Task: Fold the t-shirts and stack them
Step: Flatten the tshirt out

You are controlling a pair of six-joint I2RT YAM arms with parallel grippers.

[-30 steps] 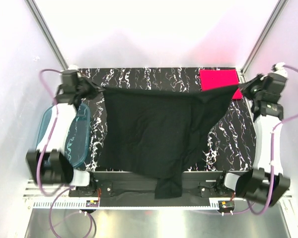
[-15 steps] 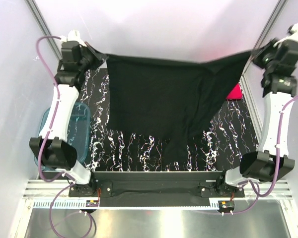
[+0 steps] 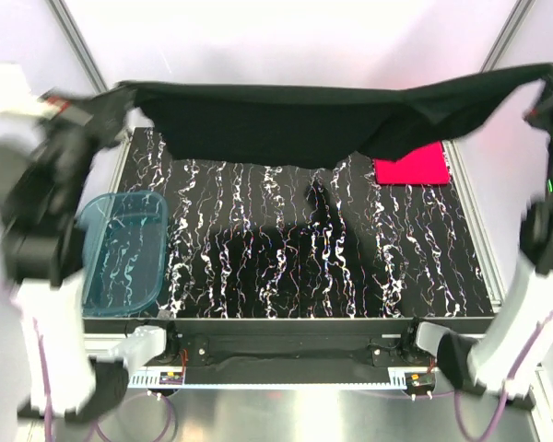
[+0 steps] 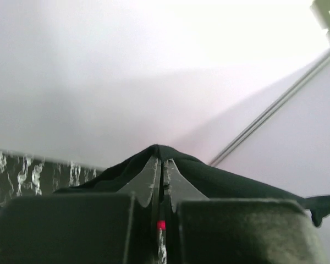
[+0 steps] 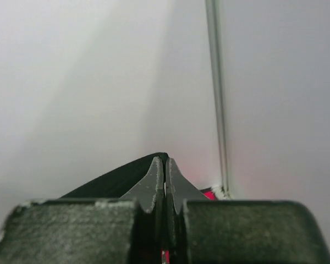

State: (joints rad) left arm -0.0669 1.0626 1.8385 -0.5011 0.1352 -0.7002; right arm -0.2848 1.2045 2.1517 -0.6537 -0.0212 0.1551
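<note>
Scanning from 9 o'clock in the top view, I find my left arm smeared by motion blur, so I cannot pick out the left hand (image 4: 160, 164) there. The left wrist camera shows it clearly: its fingertips (image 4: 150, 177) are pressed together, with a ridge of the black t-shirt (image 3: 276, 120) pinched between them.

Below that arm, at 9 o'clock on the marbled surface (image 3: 286, 267), sits the translucent blue tub (image 3: 120, 244). Its left rim is lost behind the blurred arm.

The black t-shirt is off the surface and stretched in the air along the 12 o'clock edge from one hand to the other. It sags in the middle, and I cannot tell the sleeves or collar apart in the dark cloth.

At 1 o'clock the pink-red t-shirt (image 3: 412, 166) lies flat on the surface as a square. Its far edge is hidden behind the hanging black cloth.

At 2 o'clock the right arm is blurred and cut off by the frame edge. The right wrist camera shows the right hand (image 5: 165, 162) clamped narrow on black cloth. A sliver of pink-red shows just beside its fingertips.
</note>
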